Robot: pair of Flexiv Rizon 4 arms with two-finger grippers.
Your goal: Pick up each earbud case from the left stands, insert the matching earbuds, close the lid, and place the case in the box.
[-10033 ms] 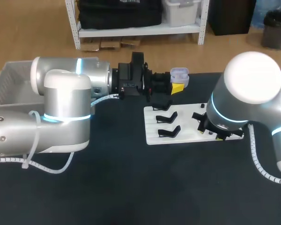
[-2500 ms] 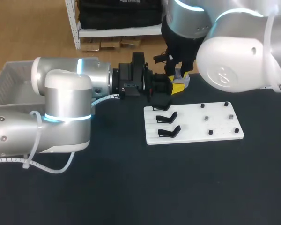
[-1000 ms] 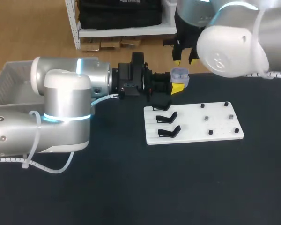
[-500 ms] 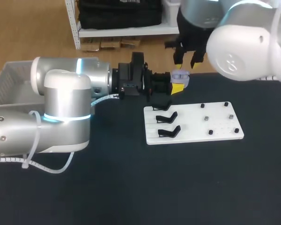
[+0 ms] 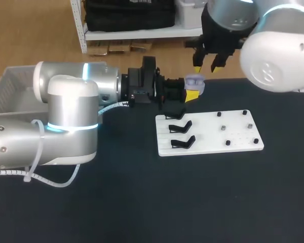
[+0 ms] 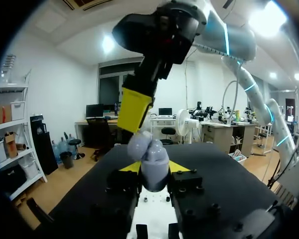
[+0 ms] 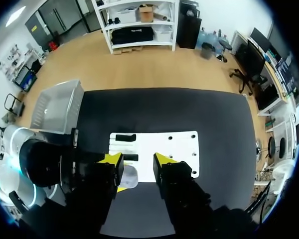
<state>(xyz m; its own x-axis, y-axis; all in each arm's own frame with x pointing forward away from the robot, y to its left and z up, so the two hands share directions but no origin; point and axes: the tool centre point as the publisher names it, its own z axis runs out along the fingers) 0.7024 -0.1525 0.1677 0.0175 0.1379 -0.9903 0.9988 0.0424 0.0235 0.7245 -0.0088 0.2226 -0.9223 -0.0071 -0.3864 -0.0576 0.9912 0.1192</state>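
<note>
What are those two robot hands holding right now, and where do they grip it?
The left gripper holds the pale earbud case by its lower body, clamped from both sides. The right gripper hangs open just above it, holding nothing.

Box point(image 5: 14, 81) cut off, case point(image 6: 148, 152) base hidden in left end effector point(image 6: 154, 169)

The earbud case point(image 5: 194, 81) looks glossy plastic, the table point(image 5: 142, 202) matt.

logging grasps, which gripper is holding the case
The left gripper: it pinches the case from both sides. The right gripper hangs open above it, holding nothing.
</note>
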